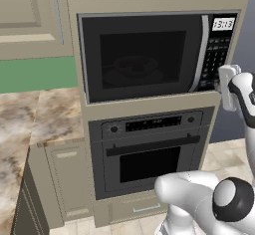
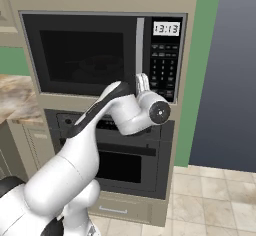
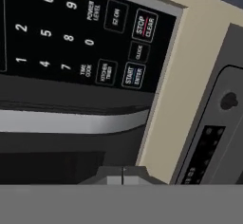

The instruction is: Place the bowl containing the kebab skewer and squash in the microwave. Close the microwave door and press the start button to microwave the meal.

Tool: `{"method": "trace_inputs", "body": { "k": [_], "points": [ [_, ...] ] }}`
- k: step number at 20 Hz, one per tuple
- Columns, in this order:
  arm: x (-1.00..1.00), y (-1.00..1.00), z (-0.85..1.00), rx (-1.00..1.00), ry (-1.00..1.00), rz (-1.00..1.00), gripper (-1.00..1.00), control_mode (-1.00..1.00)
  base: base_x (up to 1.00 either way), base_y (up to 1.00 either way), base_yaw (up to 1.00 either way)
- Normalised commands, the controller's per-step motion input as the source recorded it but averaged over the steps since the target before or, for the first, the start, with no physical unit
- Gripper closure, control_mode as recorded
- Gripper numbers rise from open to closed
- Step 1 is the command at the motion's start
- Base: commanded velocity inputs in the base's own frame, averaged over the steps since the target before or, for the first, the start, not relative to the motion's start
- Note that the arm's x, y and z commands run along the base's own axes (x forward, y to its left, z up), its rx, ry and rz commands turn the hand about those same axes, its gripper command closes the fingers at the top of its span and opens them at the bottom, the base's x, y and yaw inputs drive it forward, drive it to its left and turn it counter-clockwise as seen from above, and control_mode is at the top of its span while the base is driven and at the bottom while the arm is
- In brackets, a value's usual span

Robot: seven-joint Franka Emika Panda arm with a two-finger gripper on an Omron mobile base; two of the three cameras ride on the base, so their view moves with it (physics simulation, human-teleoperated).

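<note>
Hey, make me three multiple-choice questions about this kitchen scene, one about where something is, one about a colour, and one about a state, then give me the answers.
1. Where is the keypad on the microwave?
A. left of the door
B. right of the door
C. below the door

2. What colour is the wall strip right of the cabinet column?
A. green
B. red
C. white

3. How does the microwave door stand?
A. wide open
B. removed
C. closed

Answers:
1. B, the keypad sits right of the microwave door on the microwave, under the clock.
2. A, the wall strip beside the cabinet is green in the right base view.
3. C, the door lies flush in its frame, its handle next to the keypad, with the bowl dimly seen behind the glass. The shut pincer points at the panel near the start button.
</note>
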Motion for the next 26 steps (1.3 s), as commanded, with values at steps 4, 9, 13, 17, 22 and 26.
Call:
{"method": "trace_inputs", "body": {
  "k": [4,9,13,17,22,26],
  "points": [
    [0.33,-0.10,-0.01,0.07,-0.01,0.00,1.00,-1.00,0.00,0.00,0.00],
    [0.38,0.00,-0.08,0.05,0.00,0.00,1.00,-1.00,0.00,0.00,0.00],
    [0.33,-0.08,-0.11,0.07,0.00,0.00,1.00,-1.00,0.00,0.00,0.00],
    [0.34,-0.09,-0.17,0.05,0.00,0.00,1.00,-1.00,0.00,0.00,0.00],
    [0.39,-0.05,-0.22,0.03,-0.02,0.00,1.00,-1.00,0.00,0.00,0.00],
    [0.48,-0.06,-0.25,0.01,-0.02,0.00,1.00,-1.00,0.00,0.00,0.00]
  ]
}}
